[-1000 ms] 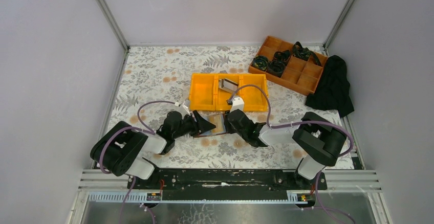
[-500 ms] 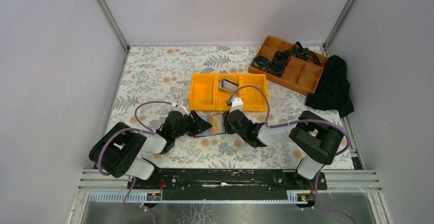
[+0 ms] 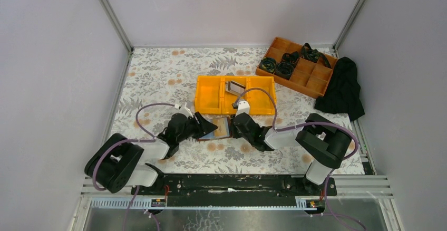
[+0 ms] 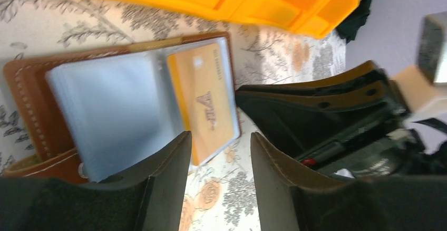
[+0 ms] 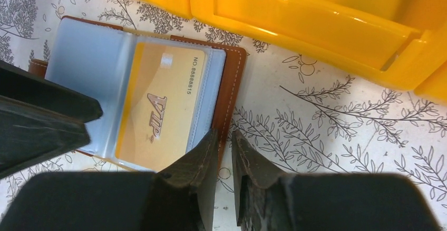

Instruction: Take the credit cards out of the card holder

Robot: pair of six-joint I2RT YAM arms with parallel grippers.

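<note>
Holder [image 5: 232, 81] open, 1 gold card [image 5: 158, 112] showing, L hand [image 4: 220, 139], R hand [image 5: 224, 135] alongside.

Your floral table [image 3: 158, 78] carries a yellow bin [image 3: 209, 95] at centre, with a divided brown tray [image 3: 316, 76] and black cloth [image 3: 342, 89] far right. The card holder [image 3: 222, 128] lies open just beside the bin's near wall.

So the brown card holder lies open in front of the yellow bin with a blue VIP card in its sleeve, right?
No. The VIP card in the sleeve is gold, not blue; the right wrist view shows it. The brown card holder does lie open in front of the yellow bin.
</note>
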